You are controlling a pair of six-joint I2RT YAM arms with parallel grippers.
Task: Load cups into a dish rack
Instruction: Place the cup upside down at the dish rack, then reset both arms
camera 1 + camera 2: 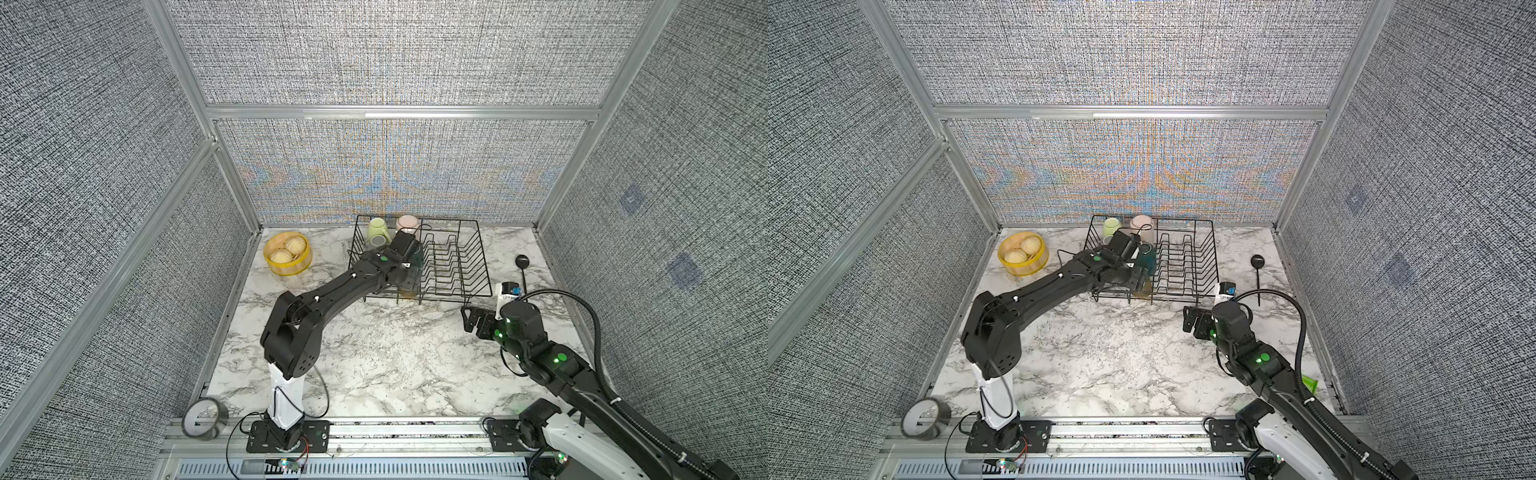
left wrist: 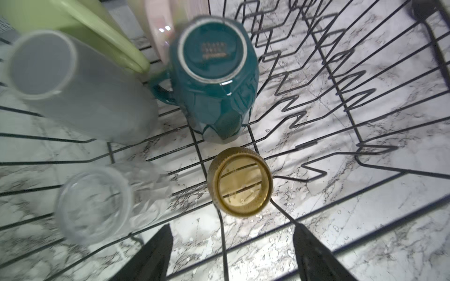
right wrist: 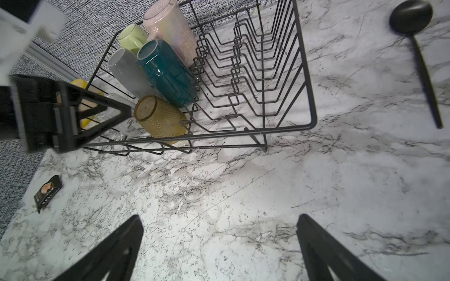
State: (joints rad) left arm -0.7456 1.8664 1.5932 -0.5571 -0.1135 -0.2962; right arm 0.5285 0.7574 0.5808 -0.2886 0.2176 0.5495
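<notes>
While the left tool (image 2: 232, 227) stands released and empty, the amber glass tumbler (image 2: 239, 181) sits base-up, its axis upright, straight ahead of it at the near edge of the dish rack (image 1: 453, 262). The right tool (image 3: 219, 216), spread wide and empty, hangs over the tabletop (image 3: 243, 194) off the rack's near right corner, clearly the arm farther from the tumbler.

You get soft, even, bright light in both top views, with rainbow moiré rippling across the back wall (image 1: 390, 174) and wide-angle stretch toward the edges. In the left wrist view, glare whitens the marble table (image 2: 243, 233) near the amber tumbler (image 2: 239, 181), the corners fall dim, and the grey mug (image 2: 80, 92) and clear glass (image 2: 97, 204) blur.
</notes>
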